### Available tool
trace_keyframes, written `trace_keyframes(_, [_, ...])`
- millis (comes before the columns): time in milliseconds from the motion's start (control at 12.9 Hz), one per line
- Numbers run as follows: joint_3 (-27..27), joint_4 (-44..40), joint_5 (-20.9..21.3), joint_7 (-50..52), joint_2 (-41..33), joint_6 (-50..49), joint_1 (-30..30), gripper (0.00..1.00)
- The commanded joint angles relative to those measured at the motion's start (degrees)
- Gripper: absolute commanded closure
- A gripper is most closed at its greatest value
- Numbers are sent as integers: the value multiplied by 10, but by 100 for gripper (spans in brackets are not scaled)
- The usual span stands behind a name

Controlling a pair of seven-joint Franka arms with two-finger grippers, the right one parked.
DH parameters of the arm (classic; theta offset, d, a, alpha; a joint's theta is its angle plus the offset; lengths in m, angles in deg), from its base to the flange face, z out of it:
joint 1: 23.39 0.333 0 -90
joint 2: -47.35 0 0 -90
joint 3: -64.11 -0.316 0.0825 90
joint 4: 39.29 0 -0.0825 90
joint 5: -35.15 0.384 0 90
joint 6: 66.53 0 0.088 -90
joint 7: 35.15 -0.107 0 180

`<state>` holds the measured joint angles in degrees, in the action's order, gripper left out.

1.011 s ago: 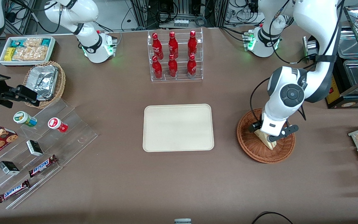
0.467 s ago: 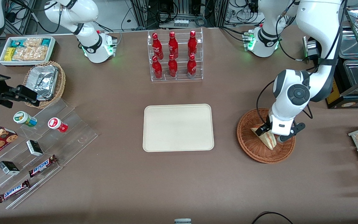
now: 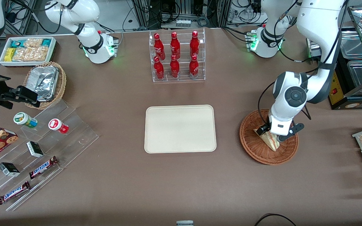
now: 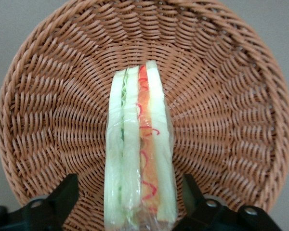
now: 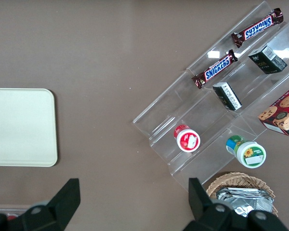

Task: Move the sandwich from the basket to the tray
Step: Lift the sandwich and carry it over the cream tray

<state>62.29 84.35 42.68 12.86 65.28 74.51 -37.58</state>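
The claw (image 4: 130, 202) is positioned low over the basket (image 4: 221, 96), its two fingers (image 4: 62, 197) spread apart, one at each flat face of the sandwich (image 4: 139, 154). The claw is released; a gap is visible between each finger and the bread, so no grip is judged to be made yet. The sandwich is located directly between the fingers, standing on edge in the basket. Its long axis runs straight away from the claw, across the line along which the fingers close, so a simple closing is judged sufficient for the grasp.

The sandwich is a wedge of pale bread in clear film, with green and red-orange filling shown along its cut edge. The film is expected to be slippery and the bread soft. The basket is round, shallow, reddish-brown wicker. The tray (image 3: 180, 128), flat, cream-white and round-cornered, lies on the table (image 3: 181, 182) well apart from the claw, toward the parked arm's end.
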Motion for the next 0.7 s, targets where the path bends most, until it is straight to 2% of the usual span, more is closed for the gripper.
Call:
trace_keyframes(0, [1, -13, 13, 9, 0, 0, 0, 100])
trace_keyframes(78, [1, -25, 13, 8, -1, -15, 0, 100])
trace_keyframes(389, [7, -117, 13, -27, -28, -197, -13, 100])
trace_keyframes(622, [23, -200, 2, -24, -31, -285, -54, 100])
